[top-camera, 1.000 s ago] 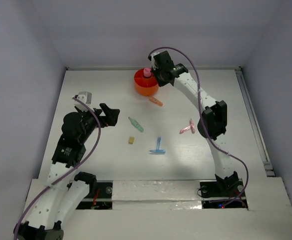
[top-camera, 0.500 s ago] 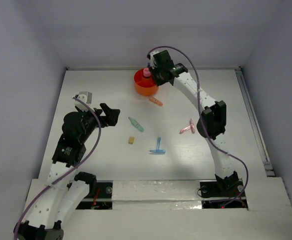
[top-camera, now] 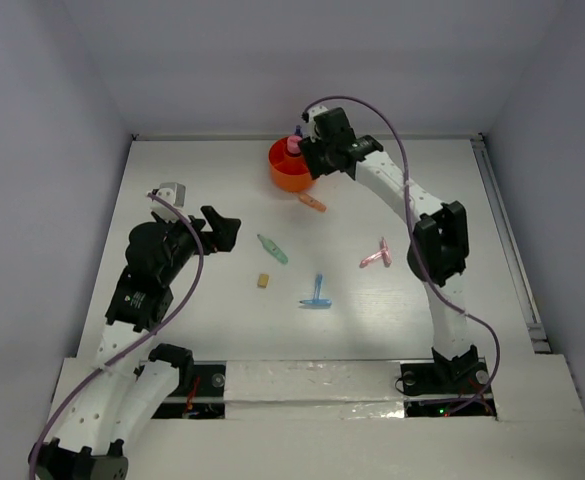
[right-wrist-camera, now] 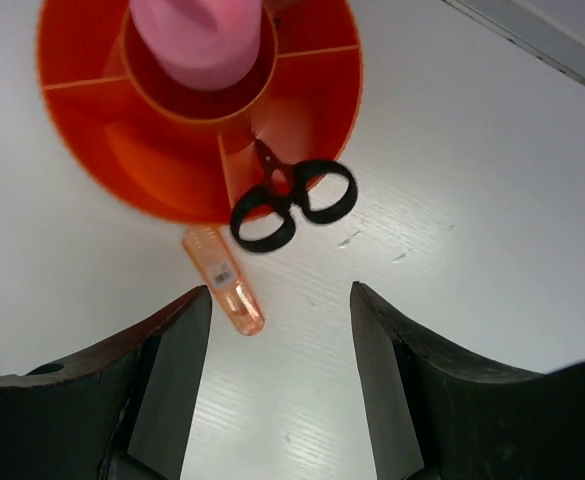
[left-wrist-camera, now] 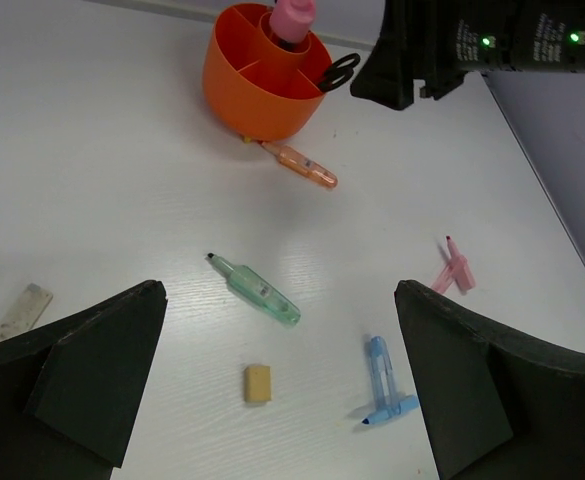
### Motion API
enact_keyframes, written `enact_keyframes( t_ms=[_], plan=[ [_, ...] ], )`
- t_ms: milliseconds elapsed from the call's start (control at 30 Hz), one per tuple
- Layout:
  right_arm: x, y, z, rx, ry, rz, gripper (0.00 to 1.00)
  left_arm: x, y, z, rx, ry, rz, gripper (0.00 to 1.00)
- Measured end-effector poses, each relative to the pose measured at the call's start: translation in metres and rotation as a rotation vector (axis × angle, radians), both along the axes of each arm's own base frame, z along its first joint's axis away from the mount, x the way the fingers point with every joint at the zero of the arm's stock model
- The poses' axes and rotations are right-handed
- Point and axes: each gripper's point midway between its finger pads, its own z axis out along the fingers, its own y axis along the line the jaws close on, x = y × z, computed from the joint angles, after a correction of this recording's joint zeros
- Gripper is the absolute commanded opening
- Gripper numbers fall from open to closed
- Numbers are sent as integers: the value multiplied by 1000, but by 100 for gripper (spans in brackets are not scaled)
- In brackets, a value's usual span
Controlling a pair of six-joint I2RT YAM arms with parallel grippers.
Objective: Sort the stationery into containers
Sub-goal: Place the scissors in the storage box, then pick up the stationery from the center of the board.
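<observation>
White table [top-camera: 472, 200] fills the floor of a pale-walled enclosure. At its 9 o'clock side hangs the left pincer [top-camera: 224, 228], fingers spread wide apart around nothing. The right pincer [top-camera: 310, 158] hovers at 12 o'clock, just beside the orange tub [top-camera: 290, 178], its fingers apart and empty. The tub stands near the far edge, with a pink-capped glue bottle [top-camera: 294, 146] upright in its middle compartment. Black-handled scissors [right-wrist-camera: 292, 198] sit blades-down in an outer compartment, their loops over the rim at the tub's 3 o'clock. An orange pen [top-camera: 312, 203] lies at the tub's 5 o'clock, just beside it. Near the table's centre lie the green piece [top-camera: 272, 249], the light-blue T-shaped piece [top-camera: 317, 292] at its 4 o'clock, and the pink piece [top-camera: 376, 256] at its 3 o'clock. The tan eraser cube [top-camera: 263, 281] rests at the green piece's 6 o'clock.
</observation>
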Motion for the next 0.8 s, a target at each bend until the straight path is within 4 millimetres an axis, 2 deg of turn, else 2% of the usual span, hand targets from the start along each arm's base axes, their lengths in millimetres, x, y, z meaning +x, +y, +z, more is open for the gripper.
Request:
enact_keyframes(
  t_ms=[33,100,133,167,233,333,400,433,467,533,600,700,800],
  plan=[
    [-6,1,1,16,2,12,63,0,0,0,0,1,2,99],
    [-25,-2,2,44,15,32,53,1,1,0,0,0,5,99],
    [-37,-1,6,64,14,50,40,1,2,0,0,0,7,99],
    [-49,3,14,90,8,70,32,1,3,0,0,0,10,99],
    [-70,18,30,163,-3,112,29,2,4,0,1,0,17,98],
    [-106,58,52,279,-24,219,28,3,8,0,3,0,37,97],
    [-135,86,51,329,-9,298,33,5,11,-1,6,1,52,95],
    [-149,97,46,343,10,328,36,5,12,-1,8,0,61,94],
    [-164,110,39,356,34,359,44,6,14,-1,9,0,71,94],
    [-195,128,15,367,103,408,53,6,18,-1,13,1,92,92],
    [-221,136,-9,358,176,428,65,7,22,-2,18,3,116,92],
    [-249,142,-36,340,256,429,66,7,28,-2,22,4,145,92],
    [-262,149,-53,345,304,413,66,7,31,-1,22,0,158,94]
  ],
)
